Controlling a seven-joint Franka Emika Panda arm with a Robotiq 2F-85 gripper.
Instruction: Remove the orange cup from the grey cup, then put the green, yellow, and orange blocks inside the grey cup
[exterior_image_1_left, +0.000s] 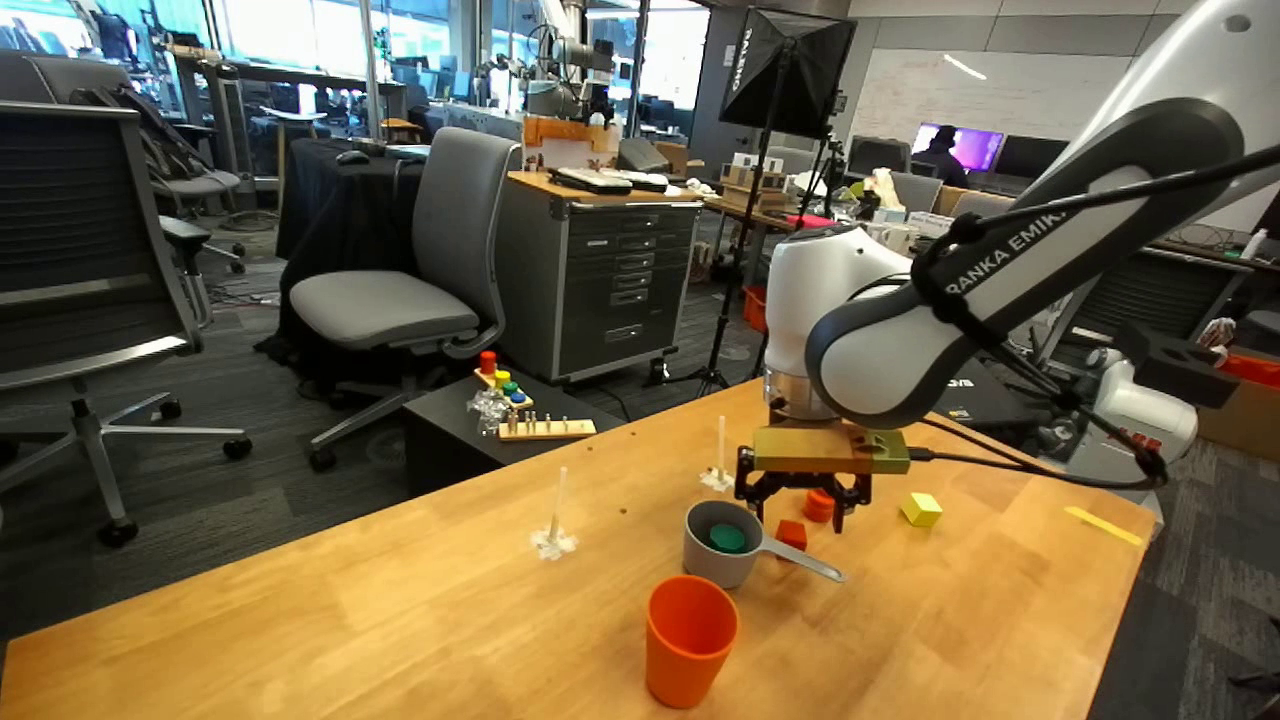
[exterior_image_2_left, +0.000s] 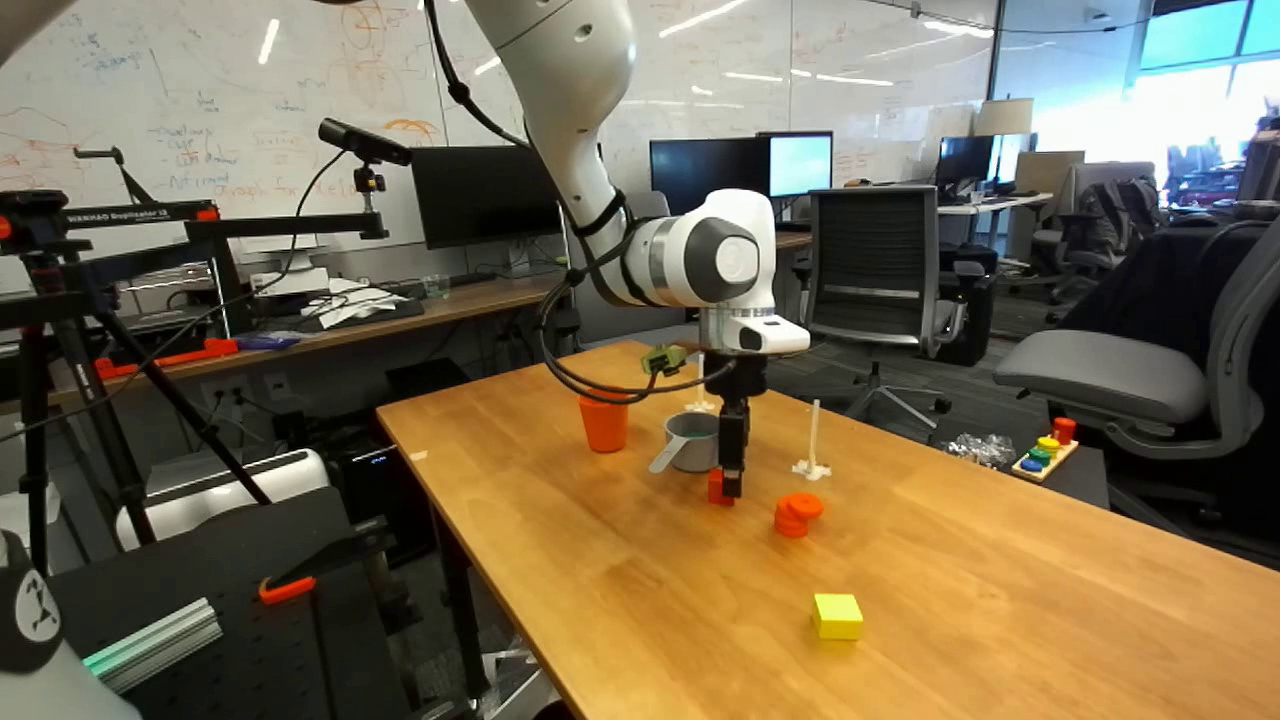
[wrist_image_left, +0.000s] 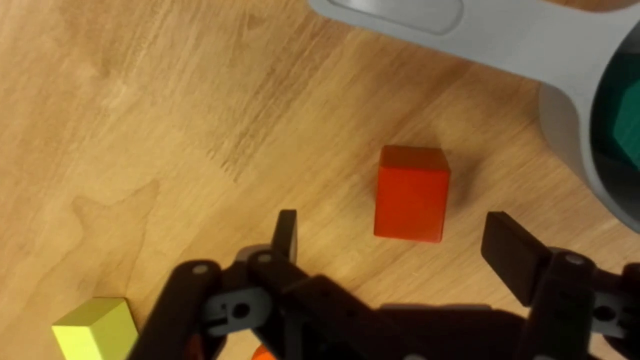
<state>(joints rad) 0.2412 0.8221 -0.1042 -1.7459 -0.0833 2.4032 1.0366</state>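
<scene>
The orange block (wrist_image_left: 411, 200) rests on a wooden table (wrist_image_left: 200, 125), seen in the wrist view between the widely parted jaws of the gripper (wrist_image_left: 393, 235); the grey cup (wrist_image_left: 562, 120), holding the green block (wrist_image_left: 629, 122), sits at two o'clock, the yellow block (wrist_image_left: 97, 330) at eight. In an exterior view, the orange cup (exterior_image_1_left: 688, 645) stands upright at seven o'clock from the grey cup, orange discs (exterior_image_1_left: 818, 506) at two.
</scene>
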